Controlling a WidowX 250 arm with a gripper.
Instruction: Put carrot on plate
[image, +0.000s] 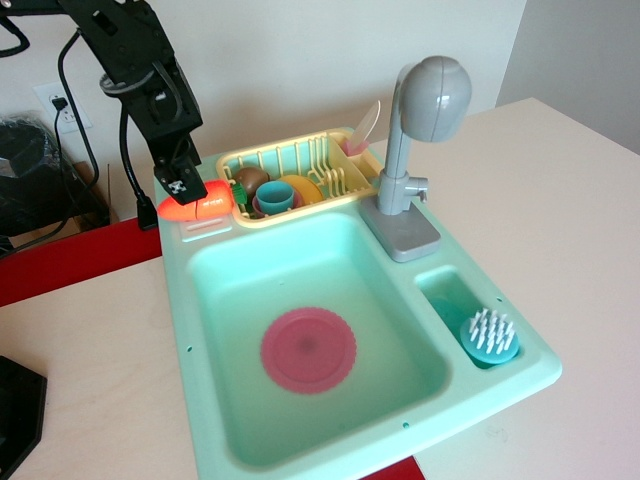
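The orange toy carrot with its green tuft pointing right hangs over the back left rim of the sink. My black gripper comes down from the upper left and is shut on the carrot's top, holding it level above the rim. The pink-red plate lies flat on the floor of the sink basin, well in front of and to the right of the carrot, with nothing on it.
The mint green toy sink fills the table's middle. A yellow dish rack at the back holds a teal cup, a yellow-orange plate and a brown round toy. A grey faucet stands right of it. A teal brush sits in the small side compartment.
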